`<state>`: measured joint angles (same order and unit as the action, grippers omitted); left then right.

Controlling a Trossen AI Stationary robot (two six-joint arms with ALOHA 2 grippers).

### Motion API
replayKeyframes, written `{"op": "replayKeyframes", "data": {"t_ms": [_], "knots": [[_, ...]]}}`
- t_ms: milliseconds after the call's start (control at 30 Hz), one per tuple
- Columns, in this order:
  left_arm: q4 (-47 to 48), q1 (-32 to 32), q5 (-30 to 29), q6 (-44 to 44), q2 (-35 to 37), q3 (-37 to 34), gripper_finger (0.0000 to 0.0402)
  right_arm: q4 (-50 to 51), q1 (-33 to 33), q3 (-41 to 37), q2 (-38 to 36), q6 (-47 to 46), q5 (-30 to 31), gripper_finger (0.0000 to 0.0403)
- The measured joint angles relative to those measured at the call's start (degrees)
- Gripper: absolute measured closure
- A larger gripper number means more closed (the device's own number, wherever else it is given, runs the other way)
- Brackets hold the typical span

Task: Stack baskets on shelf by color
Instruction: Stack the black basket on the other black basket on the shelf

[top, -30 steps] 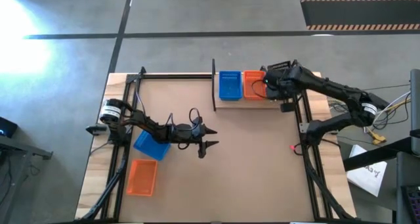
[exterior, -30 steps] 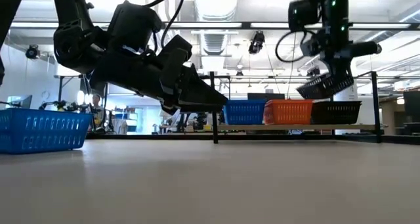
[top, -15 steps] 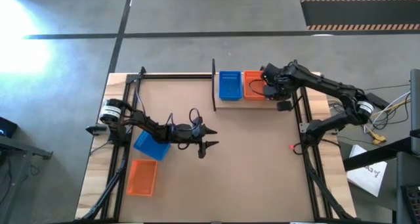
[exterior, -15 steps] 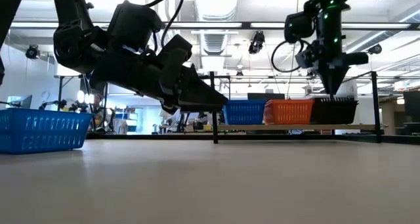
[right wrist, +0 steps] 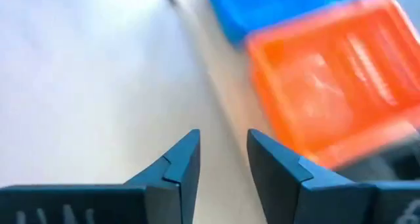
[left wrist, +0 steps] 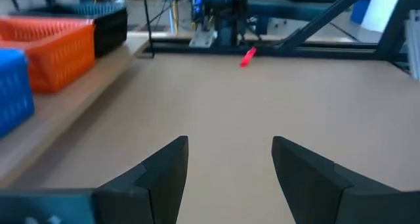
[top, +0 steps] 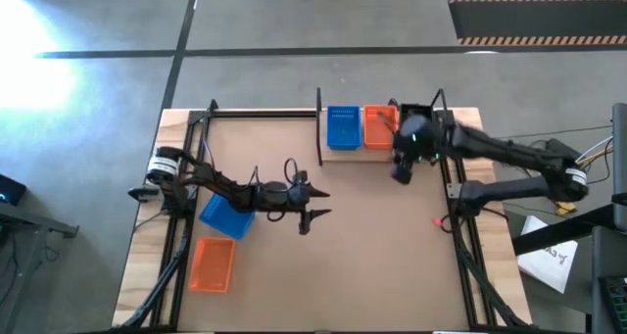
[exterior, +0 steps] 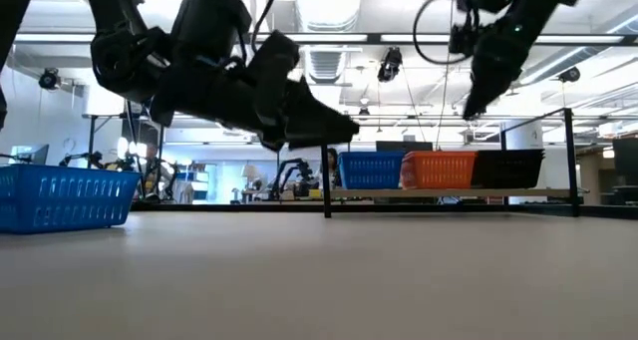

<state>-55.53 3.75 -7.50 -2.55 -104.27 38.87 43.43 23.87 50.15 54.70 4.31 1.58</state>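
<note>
On the shelf (top: 353, 154) at the table's far right stand a blue basket (top: 342, 126), an orange basket (top: 379, 126) and a nested pair of black baskets (exterior: 510, 168) side by side, bottoms on the plank. My right gripper (right wrist: 223, 145) hovers open above the table just near of the shelf, by the orange basket (right wrist: 335, 92), holding nothing. My left gripper (top: 321, 203) hangs open over the table's middle, empty. A second blue basket (top: 225, 216) and a second orange basket (top: 212, 263) rest on the table at the near left, beside my left arm.
Black frame rails (top: 186, 226) run along the table's left and right sides and a black upright (top: 319, 128) ends the shelf on its left. A small red thing (top: 436, 219) lies near the right rail. Bare tabletop (top: 372, 265) spreads over the middle and near right.
My right gripper held a black basket tilted above the shelf's right end, lowered it into the black one beside the orange basket and let go. It has then risen and drawn back toward the table's near edge. The basket now stands level. My left gripper has lifted slightly.
</note>
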Motion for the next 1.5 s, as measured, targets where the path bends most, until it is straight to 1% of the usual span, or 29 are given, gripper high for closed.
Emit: {"op": "replayKeyframes", "data": {"t_ms": [67,100,200,233,267,367,467,567,633,767,800,867,1000,1167,1367,1500], "knots": [[0.7,0.0,0.6,1.3,1.4,0.0,0.0196,-5.7,-5.7,-4.3,-2.5,-2.4,2.8,0.0296],[0.9,0.0,0.7,1.7,1.9,0.0,0.0196,-6.6,-8.1,-5.6,-3.3,-3.5,6.0,0.0301],[0.9,0.0,0.9,3.2,3.5,-0.3,0.0196,-4.7,-13.3,-7.0,-4.4,-6.9,19.9,0.0319],[1.1,0.0,0.9,3.6,4.1,-0.3,0.0196,-4.2,-14.0,-7.0,-4.4,-7.9,23.9,0.0326],[1.2,0.0,1.0,4.0,4.3,-0.4,0.0196,-3.7,-14.2,-6.6,-4.4,-8.2,26.1,0.0332],[1.1,0.0,1.2,4.4,4.3,-0.5,0.0196,-0.7,-12.2,-3.1,-3.9,-6.3,26.9,0.0348],[1.0,0.0,1.2,4.4,3.9,-0.5,0.0196,4.2,-6.2,2.1,-1.9,-3.0,27.0,0.0359],[0.8,0.0,1.2,3.8,3.3,-0.4,0.0196,4.4,4.0,6.9,1.1,0.8,25.9,0.0369],[0.5,0.0,1.2,2.9,3.3,-0.2,0.0196,4.2,12.4,9.4,3.9,4.2,21.4,0.0376],[0.3,0.1,1.2,2.2,3.3,0.0,0.0196,3.7,28.5,12.4,11.3,6.5,8.8,0.0391],[0.4,0.2,1.2,1.3,3.3,0.0,0.0196,3.7,31.5,13.0,13.4,6.4,6.8,0.0393],[0.3,0.3,1.3,-0.3,3.3,0.0,0.0196,3.8,35.4,13.8,17.3,6.1,4.7,0.0394],[0.5,0.6,1.3,-1.6,3.3,-0.1,0.0196,3.3,36.9,14.4,24.0,7.2,3.8,0.0394],[0.4,0.8,1.4,-1.6,3.3,-0.1,0.0196,0.7,35.4,14.4,28.4,9.4,5.6,0.0394],[0.5,0.8,1.3,-1.6,3.3,-0.2,0.0196,-2.2,33.5,14.2,27.8,13.8,3.8,0.0394],[0.5,0.8,1.3,-1.6,3.3,-0.2,0.0196,-3.1,32.5,13.9,26.6,15.5,-2.1,0.0394]]}}
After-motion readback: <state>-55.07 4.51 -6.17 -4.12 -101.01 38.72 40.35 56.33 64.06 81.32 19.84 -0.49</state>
